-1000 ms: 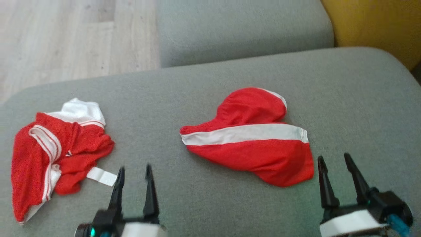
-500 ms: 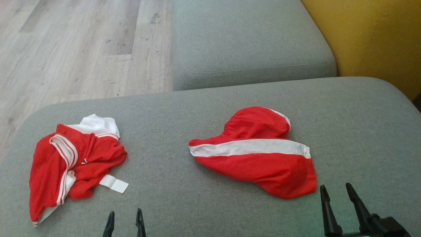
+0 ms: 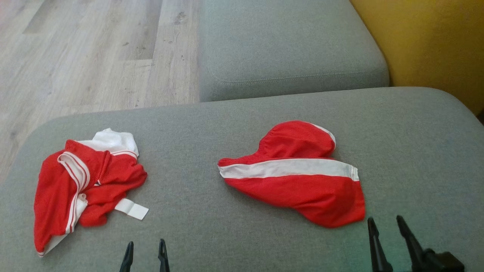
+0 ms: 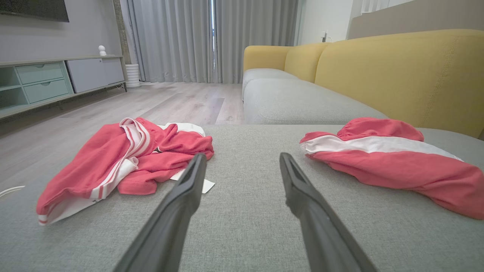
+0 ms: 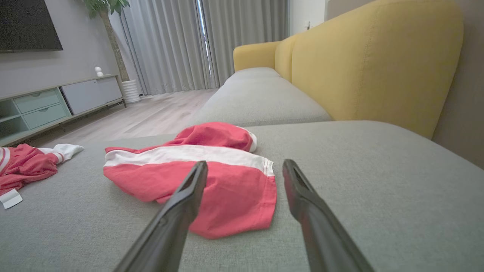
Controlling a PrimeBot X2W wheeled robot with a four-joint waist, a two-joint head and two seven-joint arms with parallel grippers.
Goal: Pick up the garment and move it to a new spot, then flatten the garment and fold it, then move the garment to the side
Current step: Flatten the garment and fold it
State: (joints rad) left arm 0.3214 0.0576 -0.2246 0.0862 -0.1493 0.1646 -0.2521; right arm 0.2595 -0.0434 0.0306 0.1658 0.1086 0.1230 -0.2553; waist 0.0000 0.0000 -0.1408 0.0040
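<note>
left claw (image 3: 145,242) and right claw (image 3: 384,218) both released, right one beside the white-banded garment (image 3: 298,181).

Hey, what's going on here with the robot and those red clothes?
A two-armed robot faces a grey cushion with two red-and-white garments lying apart on it: a crumpled garment on its left and a striped garment on its right. The left claw and right claw are both open and hold nothing, each short of the clothes.

2x garment (image 3: 94,177) (image 3: 302,189), 2x pincer (image 3: 145,245) (image 3: 384,219), 2x cushion (image 3: 227,124) (image 3: 283,37)
</note>
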